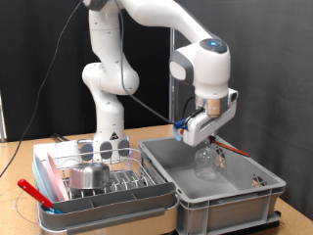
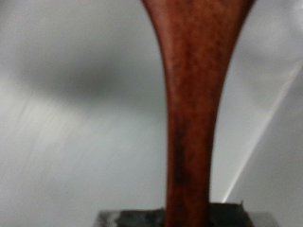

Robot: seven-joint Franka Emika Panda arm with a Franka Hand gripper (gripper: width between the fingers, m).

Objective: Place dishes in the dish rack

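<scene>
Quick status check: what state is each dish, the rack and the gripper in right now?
pink plate: on edge at the dish rack's exterior-view left side.
steel bowl: in the dish rack.
clear glass: in the grey crate, not racked.
gripper: low over the crate, just above the glass.
brown handle: close to the wrist camera, blurred.

The low dark grey plastic dish rack [image 1: 103,201] on the exterior view's left carries a silver wire frame, with a round pink plate [image 1: 45,179] at its left edge, a small shiny steel bowl [image 1: 90,175] inside and a red-handled utensil [image 1: 34,193] at its near left corner. To the right, the plain deep grey crate [image 1: 220,196] surrounds a clear colourless drinking glass [image 1: 206,162]. The robot arm [image 1: 122,59] is white against a black curtain [image 1: 39,49]. In the wrist view a reddish-brown wooden handle [image 2: 194,104] crosses pale grey.
</scene>
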